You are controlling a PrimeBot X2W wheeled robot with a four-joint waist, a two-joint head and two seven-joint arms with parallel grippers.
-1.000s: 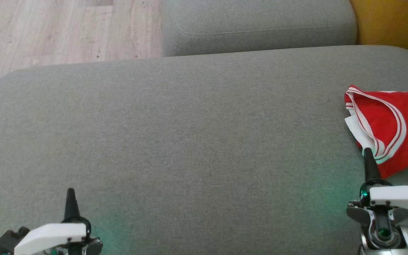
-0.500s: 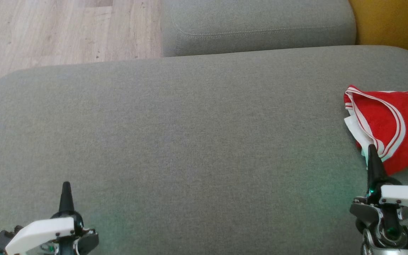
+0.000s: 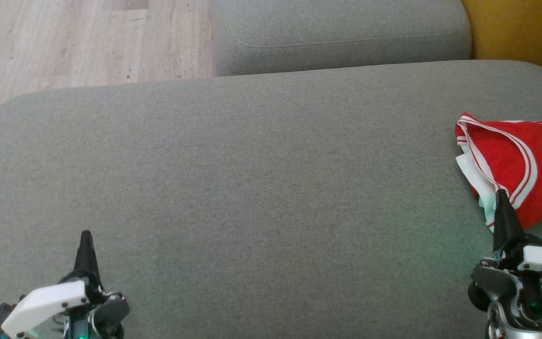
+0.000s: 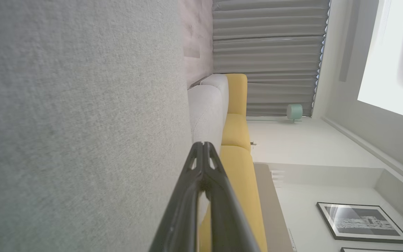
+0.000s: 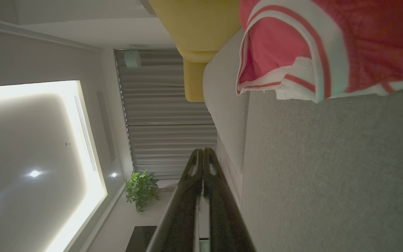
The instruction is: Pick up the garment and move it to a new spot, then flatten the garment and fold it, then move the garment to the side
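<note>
Looks like someone's living room to me. There's a big grey fabric sofa (image 3: 252, 188) with a light wood floor (image 3: 64, 42) beyond it, and a yellow sofa (image 4: 236, 129) right next to the grey one. The wrist views show long grey curtains (image 4: 268, 52) across the far side, a framed picture (image 4: 362, 222) on a pale wall (image 4: 313, 147), a leafy plant (image 5: 141, 189) near the curtains, a small mint lamp (image 4: 294, 112) and ceiling spotlights (image 5: 34, 173) beside a glowing panel (image 5: 30, 133). Pretty homey setup overall
</note>
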